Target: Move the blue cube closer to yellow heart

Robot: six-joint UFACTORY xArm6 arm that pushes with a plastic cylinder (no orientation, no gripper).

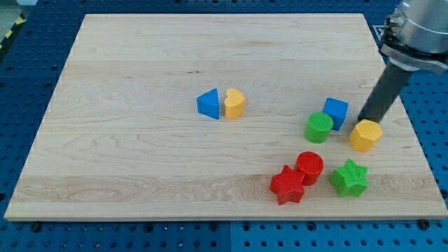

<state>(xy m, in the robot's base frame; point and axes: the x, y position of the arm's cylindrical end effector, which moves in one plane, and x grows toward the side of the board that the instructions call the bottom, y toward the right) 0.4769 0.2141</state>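
Observation:
The blue cube [336,112] sits on the wooden board at the view's right, touching a green cylinder [319,127] on its lower left. The yellow heart [234,103] lies near the board's middle, close to a blue triangle [208,104] on its left. My tip [365,120] is down on the board just right of the blue cube, a small gap between them, and just beyond a yellow hexagon [366,135]. The rod slants up to the view's top right.
A red cylinder [309,167] and a red star [288,185] touch each other near the board's bottom edge. A green star [349,178] lies to their right. The board's right edge [413,140] is close to the yellow hexagon.

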